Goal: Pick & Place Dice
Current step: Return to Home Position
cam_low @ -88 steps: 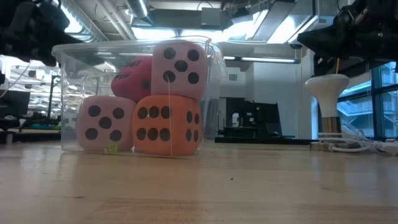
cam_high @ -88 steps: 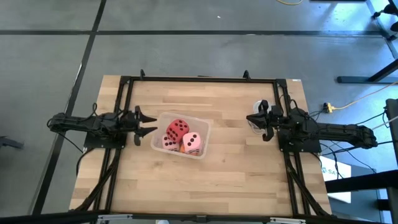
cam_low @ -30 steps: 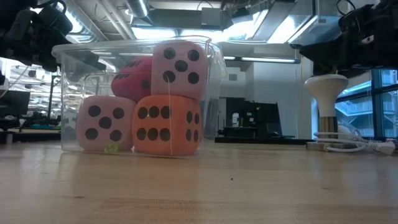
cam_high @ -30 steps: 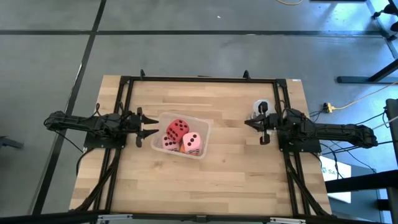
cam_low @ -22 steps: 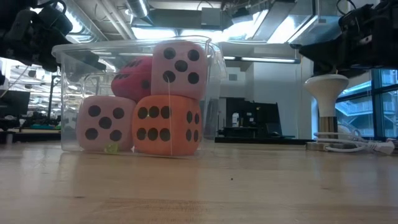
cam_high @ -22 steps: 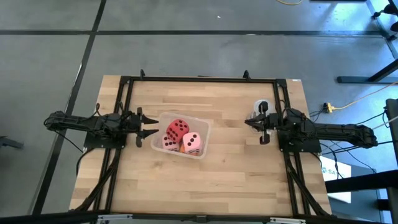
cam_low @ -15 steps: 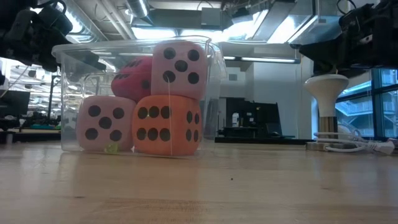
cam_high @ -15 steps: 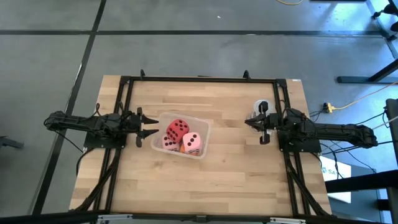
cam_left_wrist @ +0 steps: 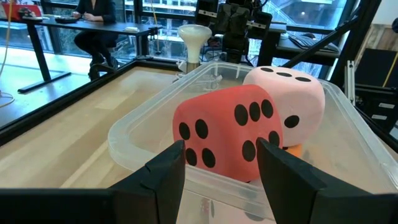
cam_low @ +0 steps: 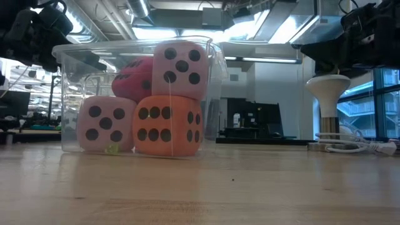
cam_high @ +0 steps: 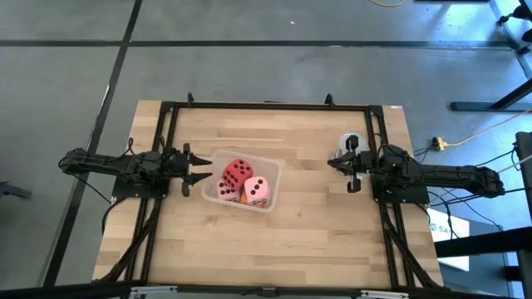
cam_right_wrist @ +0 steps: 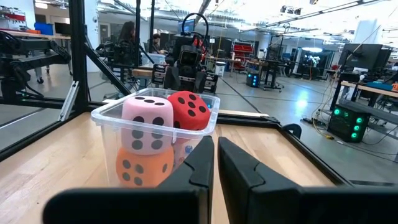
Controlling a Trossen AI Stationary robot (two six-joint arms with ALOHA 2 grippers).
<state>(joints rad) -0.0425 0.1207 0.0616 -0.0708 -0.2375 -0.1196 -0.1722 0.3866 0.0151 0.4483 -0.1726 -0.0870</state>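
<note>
The table [cam_high: 316, 241] is reached from either side by the left arm [cam_high: 108, 164] and the right arm [cam_high: 449, 176], both held low and level. The tub [cam_high: 275, 165] is set left of centre, and all four dice are held in it: the red die [cam_high: 238, 172], two pink dice [cam_high: 257, 190] and the orange die [cam_low: 166, 125]. The task's placing is judged complete; only the arms' retreat is left.

The left gripper [cam_high: 204, 166] is poised just beside the tub's wall with its fingers spread and nothing between them. The right gripper [cam_high: 332, 163] is kept well apart from the tub, pinched closed on nothing, with a white light bulb close by it.

Trouble is most likely from the left side: if that arm is swung or dipped while being drawn back, the rim could be caught by a spread finger and the tub dragged or tipped. The upper pink die [cam_low: 180, 70], piled about level with the rim, could then be spilled. The bulb could likewise be knocked by a wide sweep of the right arm.

From above, the orange die is almost hidden; the two-layer stack is shown in the low and right wrist views. The spread of the left fingers [cam_left_wrist: 165, 171] is made plain by the left wrist view, and the closed pair by the right wrist view.
</note>
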